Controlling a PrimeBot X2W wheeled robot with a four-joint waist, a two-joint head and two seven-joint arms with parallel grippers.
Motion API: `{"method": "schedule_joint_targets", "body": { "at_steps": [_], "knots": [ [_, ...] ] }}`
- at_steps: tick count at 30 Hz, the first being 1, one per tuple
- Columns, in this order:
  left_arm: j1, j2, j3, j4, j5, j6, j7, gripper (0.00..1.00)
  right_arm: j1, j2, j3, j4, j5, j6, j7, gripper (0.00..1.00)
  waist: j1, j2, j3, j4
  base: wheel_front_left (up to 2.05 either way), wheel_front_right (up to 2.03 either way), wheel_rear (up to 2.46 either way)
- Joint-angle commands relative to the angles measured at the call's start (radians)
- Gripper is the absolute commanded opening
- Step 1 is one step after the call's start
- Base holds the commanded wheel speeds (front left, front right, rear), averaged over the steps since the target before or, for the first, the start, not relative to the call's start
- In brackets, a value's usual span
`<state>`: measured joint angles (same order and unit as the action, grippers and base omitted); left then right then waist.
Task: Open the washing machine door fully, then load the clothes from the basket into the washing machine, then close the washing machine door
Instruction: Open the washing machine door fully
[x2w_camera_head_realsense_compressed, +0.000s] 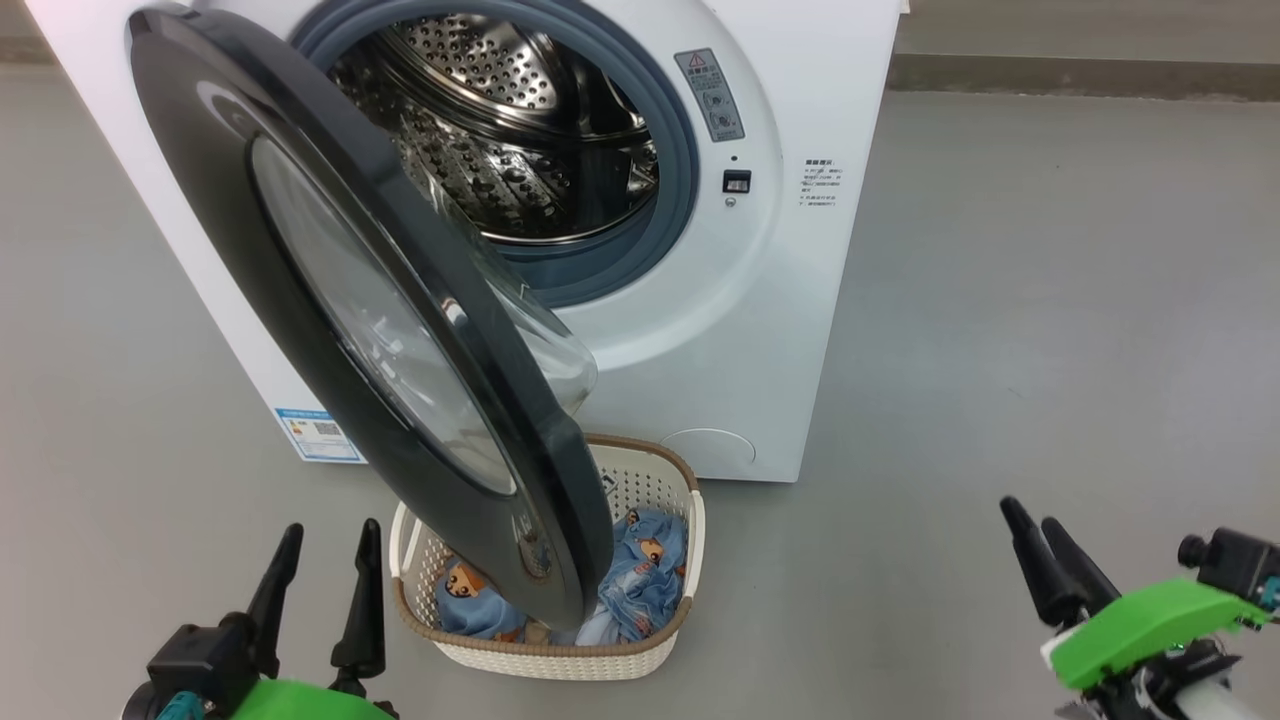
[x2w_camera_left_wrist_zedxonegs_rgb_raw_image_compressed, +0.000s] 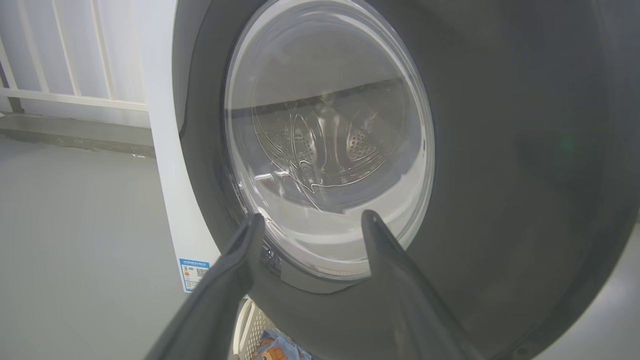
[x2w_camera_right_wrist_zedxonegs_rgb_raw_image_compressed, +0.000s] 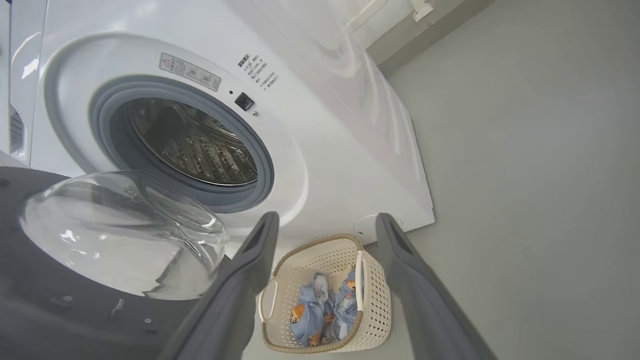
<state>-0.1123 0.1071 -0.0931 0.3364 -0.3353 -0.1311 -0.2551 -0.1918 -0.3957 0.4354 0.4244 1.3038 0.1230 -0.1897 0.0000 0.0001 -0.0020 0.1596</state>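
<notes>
Washing machine door (x2w_camera_head_realsense_compressed: 380, 330) about halfway open, clothes not yet loaded.

Hinged on the left of the white washing machine (x2w_camera_head_realsense_compressed: 800, 250), swung out above the cream basket (x2w_camera_head_realsense_compressed: 660, 470) on the grey floor (x2w_camera_head_realsense_compressed: 1050, 350) just in front, hiding part of it. Steel drum (x2w_camera_head_realsense_compressed: 520, 130) exposed, seemingly empty. Blue bear-print clothes (x2w_camera_head_realsense_compressed: 640, 570) heaped in the basket. Left gripper (x2w_camera_head_realsense_compressed: 332, 528) low, just beside the basket, fingers spread wide, holding nothing, aimed at the door's outer face. Right gripper (x2w_camera_head_realsense_compressed: 1029, 513) well apart to the right, equally wide and empty. Judged progress: first step only partly done. Left to do: swinging the door fully open, moving the clothes into the drum, shutting the door.
</notes>
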Motion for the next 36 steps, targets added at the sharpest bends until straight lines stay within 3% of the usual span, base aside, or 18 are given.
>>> {"method": "schedule_joint_targets", "body": {
  "at_steps": [1,5,12,16,22,33,34,35,36],
  "knots": [
    [-0.017,0.014,0.034,-0.018,-0.009,0.0,-0.007,1.0,-0.004,-0.045,0.06,0.025,-0.088,0.008,-0.052,1.0,0.0,-0.0001,-0.001,0.0,0.0,0.0,0.0],
    [-0.016,0.013,0.036,-0.018,-0.008,0.0,-0.007,1.0,-0.014,-0.045,0.064,0.077,-0.187,0.008,-0.07,1.0,0.0,-0.0001,-0.002,-0.001,0.0,0.0,0.0],
    [-0.017,0.009,0.039,-0.021,-0.001,0.0,-0.007,1.0,0.052,0.037,-0.198,-0.003,-0.536,0.008,-0.072,1.0,0.0,-0.0001,0.003,0.004,0.0,0.0,0.0],
    [-0.018,0.008,0.041,-0.023,0.0,0.0,-0.007,1.0,0.104,0.089,-0.292,-0.082,-0.649,0.008,-0.072,1.0,0.0,-0.0001,0.004,0.009,0.0,0.0,0.0],
    [-0.02,0.007,0.044,-0.023,0.0,0.0,-0.007,1.0,0.149,0.121,-0.334,-0.119,-0.736,0.008,-0.072,1.0,0.0,-0.0001,0.004,0.012,0.0,0.0,0.0],
    [-0.02,0.004,0.049,-0.023,-0.011,0.0,-0.007,1.0,0.181,0.147,-0.343,-0.11,-0.766,0.008,-0.072,1.0,0.0,-0.0001,0.004,0.012,0.0,0.0,0.0],
    [-0.02,0.005,0.05,-0.025,-0.014,0.0,-0.007,0.65,0.181,0.147,-0.344,-0.11,-0.767,0.008,-0.072,1.0,0.0,-0.0001,0.004,0.012,0.0,0.0,0.0],
    [-0.021,0.005,0.05,-0.027,-0.017,0.0,-0.007,0.17,0.182,0.147,-0.345,-0.11,-0.767,0.008,-0.072,1.0,0.0,-0.0001,0.003,0.012,0.0,0.0,0.0],
    [-0.023,0.005,0.05,-0.034,-0.022,0.0,-0.007,0.0,0.182,0.148,-0.347,-0.11,-0.768,0.008,-0.072,1.0,0.0,-0.0001,0.003,0.012,0.0,0.0,0.0]
  ]
}}
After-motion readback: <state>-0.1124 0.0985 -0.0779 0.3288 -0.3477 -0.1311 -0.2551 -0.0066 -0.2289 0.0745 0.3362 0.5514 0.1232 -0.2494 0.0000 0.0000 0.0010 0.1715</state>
